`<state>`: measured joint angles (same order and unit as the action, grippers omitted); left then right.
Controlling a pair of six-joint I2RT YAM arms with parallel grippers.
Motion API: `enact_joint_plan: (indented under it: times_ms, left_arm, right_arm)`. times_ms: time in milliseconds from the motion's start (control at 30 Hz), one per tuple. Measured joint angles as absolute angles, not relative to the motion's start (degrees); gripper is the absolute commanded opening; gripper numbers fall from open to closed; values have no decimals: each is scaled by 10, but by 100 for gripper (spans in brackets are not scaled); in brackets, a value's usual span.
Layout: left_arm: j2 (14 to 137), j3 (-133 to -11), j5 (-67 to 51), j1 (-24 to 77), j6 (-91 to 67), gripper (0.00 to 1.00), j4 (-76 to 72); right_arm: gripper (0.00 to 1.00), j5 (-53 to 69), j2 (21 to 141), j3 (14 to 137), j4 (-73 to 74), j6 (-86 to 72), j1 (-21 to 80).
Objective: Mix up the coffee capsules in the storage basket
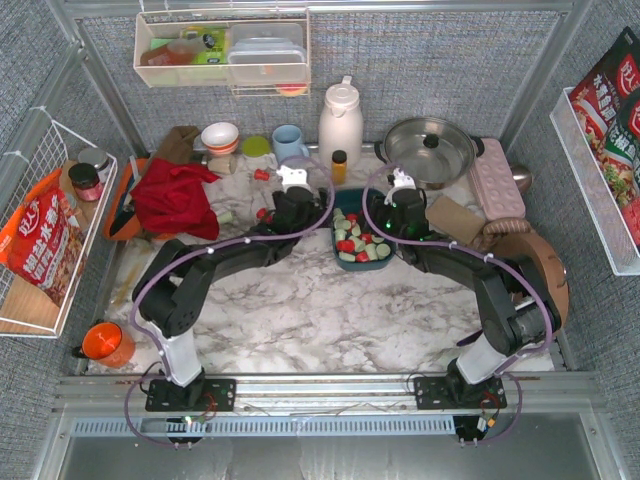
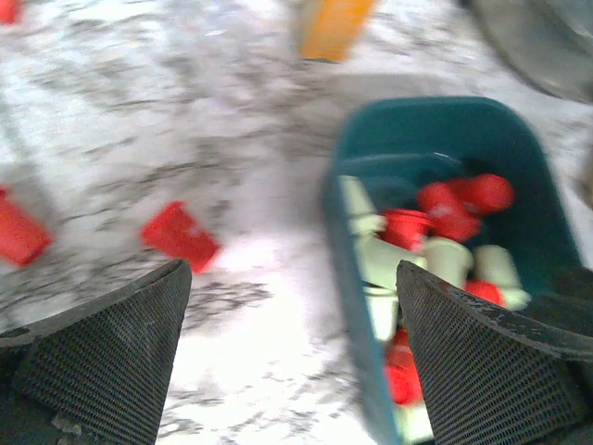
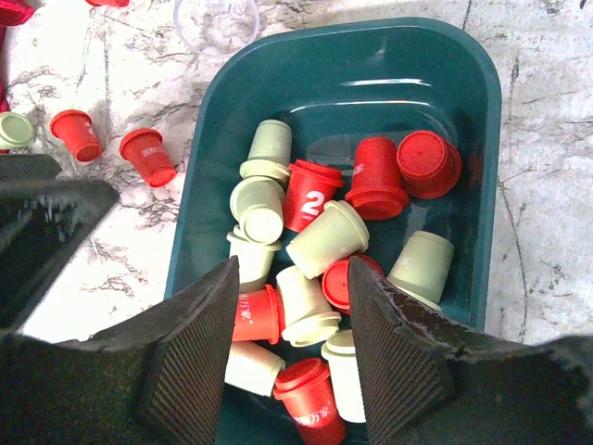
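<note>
At the middle of the desk [image 1: 320, 320], a little toward the far side, I see the storage basket [image 1: 362, 266] lying flat on the white marble-patterned top. The coffee capsules [image 1: 358, 245] are heaped in it, red and pale green jumbled together, some upright and some on their sides.

My right hand [image 3: 296, 362] hangs over the right side of the basket, fingers part-way apart above the heap. Nothing looks pinched between them, though I cannot tell whether a pad brushes a capsule. My left hand [image 2: 296, 371] sits just left of the basket, released and spread wide, with bare desk and the basket's left edge between its fingers; that view is blurred.

A few loose capsules [image 3: 148, 156] lie on the desk left of the basket, mostly red, one pale green.

Just beyond the basket's far end stands a small amber bottle [image 1: 339, 165], with a white jug [image 1: 340, 120] behind it and a lidded steel pot [image 1: 430, 150] to the right. A blue mug [image 1: 290, 142], a bowl [image 1: 220, 135] and a red cloth [image 1: 175, 195] sit far left, and an orange mug [image 1: 105, 343] near left.

Grey fabric walls close the space, with a white wire basket [image 1: 30, 150] on the left wall and a clear bin [image 1: 225, 45] on the far one.
</note>
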<state>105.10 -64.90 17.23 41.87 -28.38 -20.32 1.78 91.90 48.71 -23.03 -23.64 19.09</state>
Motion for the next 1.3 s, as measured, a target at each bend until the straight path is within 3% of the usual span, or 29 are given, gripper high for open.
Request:
enact_joint_plan:
  times_ms: [233,433,800,1300]
  left_arm:
    - [1068,-650,262,374,-354,99,-129]
    - [1111,-695,290,374,-385,73,-90]
    - [1195,-774,324,362,-452,63,-20]
    - [1189,-732,273,357,-458,33,-60]
  right_arm:
    - [55,19,919,487,-230,-239,191]
    - [55,20,920,487,-230,-239,191]
    - [55,23,921,487,-230,-241,190]
    - [56,31,922,488,-229,-241,188]
